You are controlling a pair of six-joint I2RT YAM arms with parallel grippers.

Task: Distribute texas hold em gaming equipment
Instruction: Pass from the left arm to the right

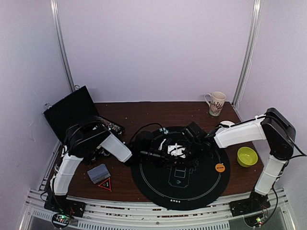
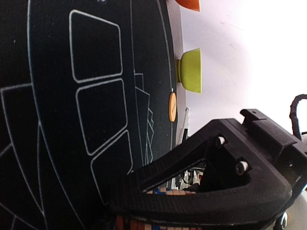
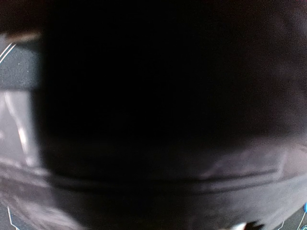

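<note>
Both arms reach inward, low; left pincer (image 1: 162, 154) and right pincer (image 1: 191, 147) flank white cards (image 1: 176, 150) mid-mat (image 1: 201, 187); either grip: cannot tell.

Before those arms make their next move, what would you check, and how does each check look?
1. Clear right wrist view: not ok, it is almost wholly dark.
2. Grip of the left tool: cannot tell.
3. Grip of the right tool: cannot tell.
4. Gap between the tools above the white cards: cannot tell, they crowd together.
5. The orange button lies on the black mat, away from both arms: ok.
6. The card deck sits on the table, untouched: ok.
</note>
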